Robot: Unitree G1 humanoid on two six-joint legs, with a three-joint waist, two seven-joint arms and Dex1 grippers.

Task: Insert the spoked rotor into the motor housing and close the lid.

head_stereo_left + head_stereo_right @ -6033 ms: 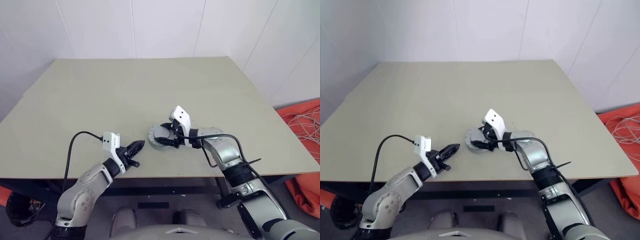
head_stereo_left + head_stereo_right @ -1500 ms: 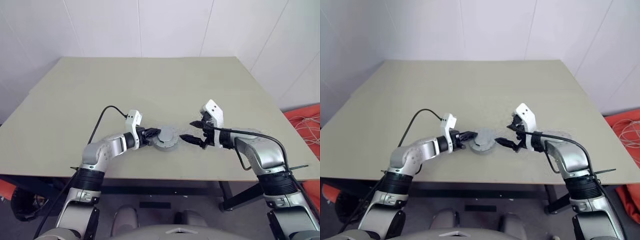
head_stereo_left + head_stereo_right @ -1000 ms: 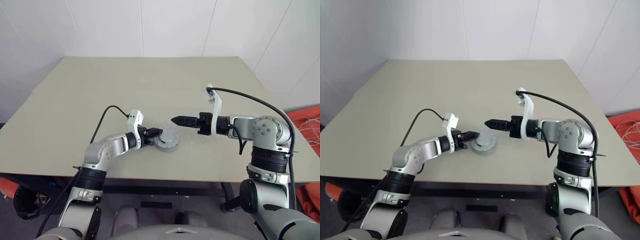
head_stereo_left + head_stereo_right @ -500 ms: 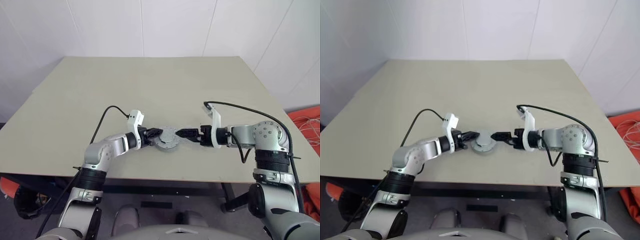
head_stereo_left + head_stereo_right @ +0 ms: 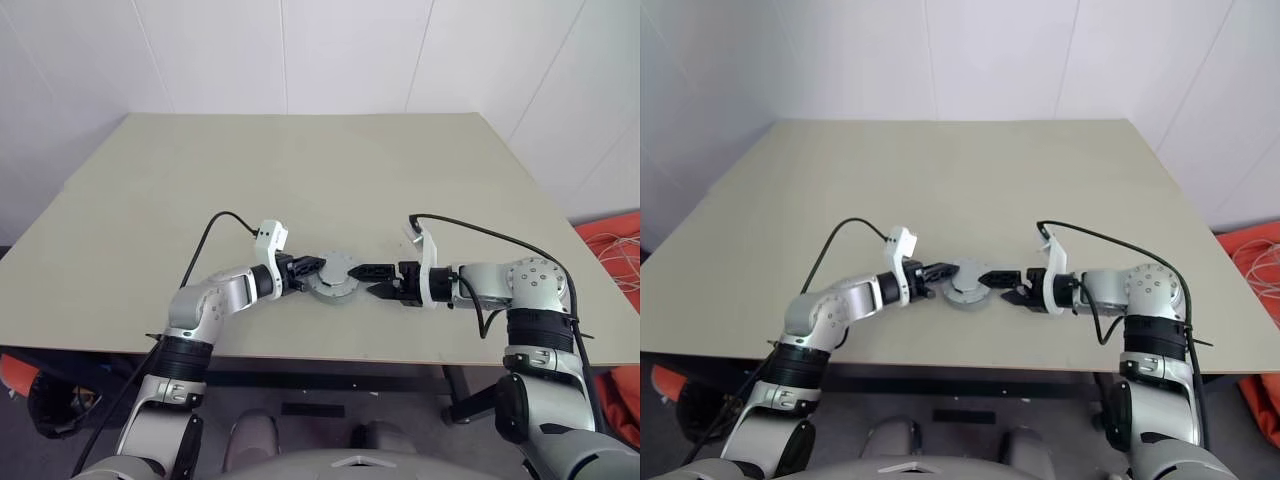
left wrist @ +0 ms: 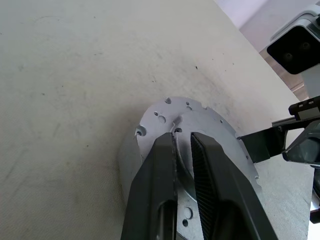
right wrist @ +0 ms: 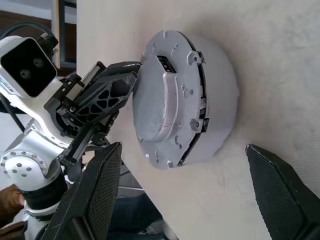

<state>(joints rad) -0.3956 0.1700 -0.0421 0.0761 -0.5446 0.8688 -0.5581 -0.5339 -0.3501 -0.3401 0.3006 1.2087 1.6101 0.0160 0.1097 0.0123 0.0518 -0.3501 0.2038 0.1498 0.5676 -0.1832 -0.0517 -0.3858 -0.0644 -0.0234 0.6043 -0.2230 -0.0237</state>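
Observation:
The motor housing (image 5: 335, 282) is a short round grey cylinder near the table's front edge, with a flat grey lid (image 7: 167, 97) on top that carries a raised ridge. The spoked rotor is hidden. My left gripper (image 5: 312, 266) is shut, and its fingertips (image 6: 170, 142) rest on the lid's left rim. My right gripper (image 5: 362, 281) is open at table height just right of the housing, its fingers spread wide toward the housing's side (image 7: 220, 115). Nothing is between them.
The beige table (image 5: 300, 170) stretches bare behind the housing, and its front edge lies close below both grippers. An orange cloth with pale cables (image 5: 612, 250) lies on the floor at the right. A black cable (image 5: 215, 225) loops from my left wrist.
My right gripper has moved level from the housing to its right side, and its wrist has rolled so the spread fingers face the housing. The left gripper has moved in to the housing.

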